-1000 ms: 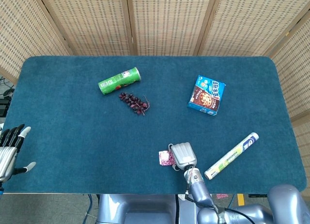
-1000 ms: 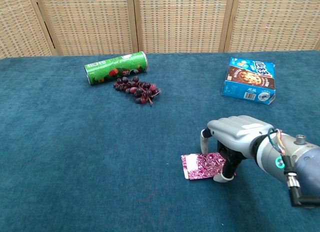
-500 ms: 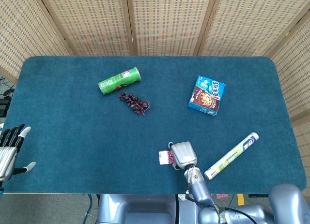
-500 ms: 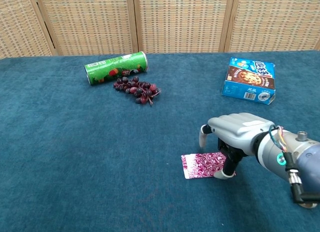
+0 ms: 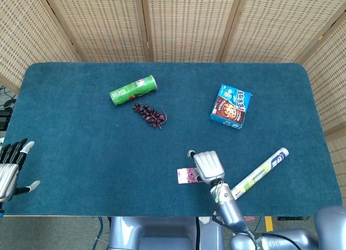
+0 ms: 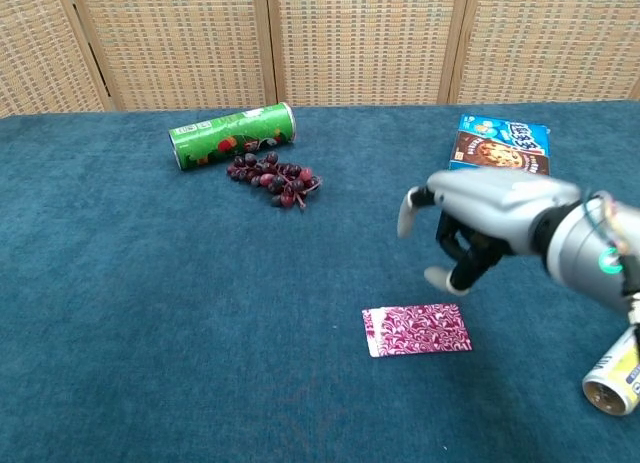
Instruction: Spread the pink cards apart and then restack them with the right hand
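Grapes point(image 6: 274, 180) beside green can point(image 6: 232, 135), well behind pink cards point(image 6: 416, 329).

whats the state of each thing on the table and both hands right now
pink cards: flat in one stack, untouched
right hand: raised above the cards, empty, fingers curled
left hand: at the table edge, empty, fingers apart
green can: on its side
cookie box: lying flat
roll: on its side
grapes: beside the can

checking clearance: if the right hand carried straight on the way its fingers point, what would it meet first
The right hand hangs above the table, fingers curled down. Going straight ahead, it would likely meet the open blue cloth behind the pink cards; depth is unclear.
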Motion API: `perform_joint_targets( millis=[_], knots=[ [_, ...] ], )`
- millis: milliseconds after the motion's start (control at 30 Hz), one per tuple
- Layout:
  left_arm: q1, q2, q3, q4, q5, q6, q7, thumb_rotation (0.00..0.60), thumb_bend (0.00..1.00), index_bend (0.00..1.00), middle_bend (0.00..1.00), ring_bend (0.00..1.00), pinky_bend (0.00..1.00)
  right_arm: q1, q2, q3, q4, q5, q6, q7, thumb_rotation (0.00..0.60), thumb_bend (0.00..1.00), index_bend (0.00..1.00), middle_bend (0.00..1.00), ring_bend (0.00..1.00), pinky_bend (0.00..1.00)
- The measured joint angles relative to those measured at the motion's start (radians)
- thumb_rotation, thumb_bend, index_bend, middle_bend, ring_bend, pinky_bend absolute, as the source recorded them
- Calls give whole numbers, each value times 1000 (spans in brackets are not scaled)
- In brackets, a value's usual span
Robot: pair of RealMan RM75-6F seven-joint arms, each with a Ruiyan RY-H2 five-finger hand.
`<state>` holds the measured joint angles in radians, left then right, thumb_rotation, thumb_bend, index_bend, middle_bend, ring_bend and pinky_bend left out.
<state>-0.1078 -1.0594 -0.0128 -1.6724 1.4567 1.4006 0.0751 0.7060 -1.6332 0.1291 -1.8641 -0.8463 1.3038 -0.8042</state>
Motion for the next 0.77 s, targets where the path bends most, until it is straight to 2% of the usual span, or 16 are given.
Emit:
perform_joint_targets(
  millis=[33,67,100,200,267,300,400,533,767],
  knots=[
    [0,0,0,0,0,0,0,600,46,0,0,0,0,-10,16,-7,2,-49,10,29,600,394,292,593,616,842],
    [0,0,0,0,1,1,1,600,46,0,0,0,0,-25,37,-18,9,-121,25,73,600,342,292,500,507,702],
    [0,0,0,0,1,1,1,600,46,0,0,0,0,-37,53,-28,17,-180,38,111,600,254,284,395,371,548],
    [1,-2,0,-1,1,4,7,600,46,0,0,0,0,-90,113,-68,68,-385,101,258,600,23,195,104,45,201],
    [2,-5,-1,0,1,8,12,600,46,0,0,0,0,-145,159,-106,127,-507,159,374,600,0,129,13,0,84],
    [3,-6,-1,0,1,10,14,600,46,0,0,0,0,-173,177,-124,156,-546,182,422,600,0,96,0,0,37],
    [5,-11,-2,5,3,19,18,600,46,0,0,0,0,-276,227,-182,255,-613,246,544,600,0,18,0,0,0],
    [8,-20,-4,14,7,28,22,600,46,0,0,0,0,-386,265,-242,330,-630,293,592,600,0,0,0,0,0],
    [11,-30,-6,24,12,38,28,600,46,0,0,0,0,-467,267,-252,383,-661,331,659,600,0,0,0,0,0]
  ],
)
